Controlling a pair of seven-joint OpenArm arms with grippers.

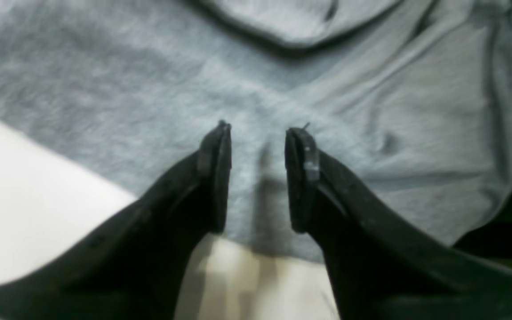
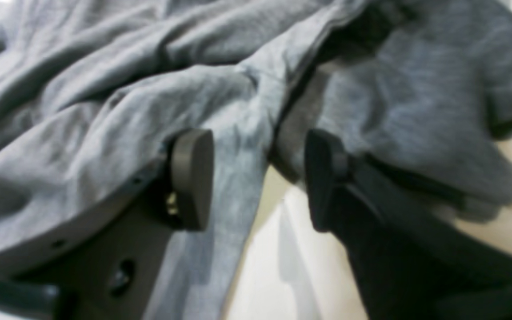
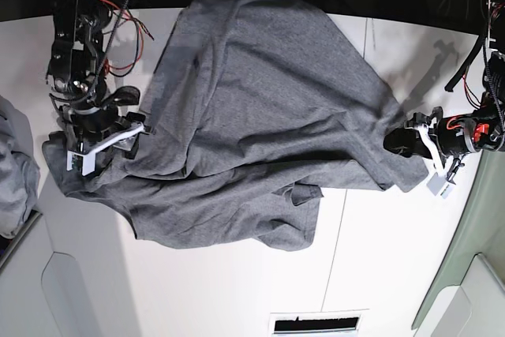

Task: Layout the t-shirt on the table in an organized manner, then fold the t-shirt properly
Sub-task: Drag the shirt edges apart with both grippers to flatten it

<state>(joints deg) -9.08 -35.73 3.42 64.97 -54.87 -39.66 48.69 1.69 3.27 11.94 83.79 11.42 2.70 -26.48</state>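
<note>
Your shirt (image 3: 260,116) lies rumpled on the tabletop (image 3: 379,258), its far hem in plain view. Both grippers, left (image 1: 258,133) and right (image 2: 260,178), have fingers spread, gripping nothing; both wrist views are blurred.

I think I am working in a robot lab — not a home. I see a big plain white table (image 3: 394,258) with a robot arm (image 3: 75,53) at each side, and loose red and black wires (image 3: 130,17) hang off one arm — bare parts show.
</note>
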